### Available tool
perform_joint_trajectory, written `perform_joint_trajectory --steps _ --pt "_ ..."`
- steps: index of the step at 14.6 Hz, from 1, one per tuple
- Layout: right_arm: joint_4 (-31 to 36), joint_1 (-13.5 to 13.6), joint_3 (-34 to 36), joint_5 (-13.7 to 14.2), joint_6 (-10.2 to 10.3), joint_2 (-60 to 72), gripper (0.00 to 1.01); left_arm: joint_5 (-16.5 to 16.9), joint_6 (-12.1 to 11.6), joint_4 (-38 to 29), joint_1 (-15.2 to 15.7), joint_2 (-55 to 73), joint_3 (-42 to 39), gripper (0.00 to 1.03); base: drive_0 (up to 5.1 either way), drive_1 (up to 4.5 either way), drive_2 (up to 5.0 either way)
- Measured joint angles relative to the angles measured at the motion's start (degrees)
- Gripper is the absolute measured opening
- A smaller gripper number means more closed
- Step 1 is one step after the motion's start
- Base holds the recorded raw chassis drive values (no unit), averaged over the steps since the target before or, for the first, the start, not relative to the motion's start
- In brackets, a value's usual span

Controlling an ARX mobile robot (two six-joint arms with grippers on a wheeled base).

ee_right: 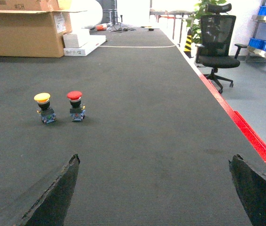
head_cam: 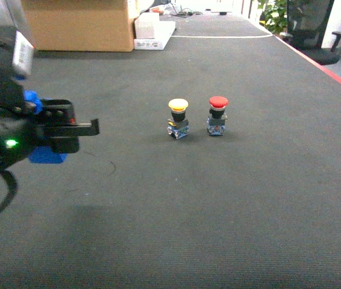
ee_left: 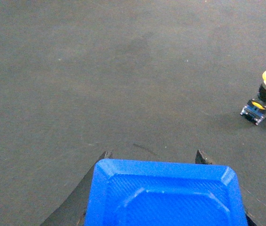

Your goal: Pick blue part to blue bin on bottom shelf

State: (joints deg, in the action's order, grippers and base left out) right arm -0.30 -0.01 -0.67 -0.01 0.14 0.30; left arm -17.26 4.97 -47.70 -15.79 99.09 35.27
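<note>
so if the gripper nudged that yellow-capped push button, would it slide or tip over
Probably tip. The yellow-capped push button carries a wide cap on a narrower body, so it looks top-heavy, though in the head view it stands upright. The dark mat looks textured, so sliding seems less likely. Once down, the round cap might let it roll.

The left arm reaches in from the left side, its dark wrist held level above the bench. The left hand [head_cam: 68, 135] points toward the middle, one slim finger [head_cam: 86, 127] sticking out flat, and it is clamped on the blue part [ee_left: 166, 195]. The right hand [ee_right: 154, 188] hangs low with its two fingers [ee_right: 58, 193] spread wide, holding nothing.
</note>
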Motion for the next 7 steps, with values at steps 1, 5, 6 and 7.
perform_joint_trajectory --steps 1,5,6,7 --pt "0.02 0.00 0.00 0.00 0.00 0.00 0.98 -1.60 0.31 3.74 -1.29 -8.70 -5.46 0.44 0.0 0.00 0.0" --pt "0.00 0.00 0.00 0.00 0.00 0.00 0.98 -10.08 -0.20 19.89 -9.70 -41.75 -15.10 0.44 0.0 0.00 0.0" --pt "0.00 0.00 0.00 0.00 0.00 0.00 0.98 -12.98 -0.22 24.81 -10.25 -49.00 -16.46 0.44 0.0 0.00 0.0" --pt "0.02 0.00 0.00 0.00 0.00 0.00 0.98 -14.43 0.11 30.21 -10.27 -55.23 -17.90 0.44 0.0 0.00 0.0"
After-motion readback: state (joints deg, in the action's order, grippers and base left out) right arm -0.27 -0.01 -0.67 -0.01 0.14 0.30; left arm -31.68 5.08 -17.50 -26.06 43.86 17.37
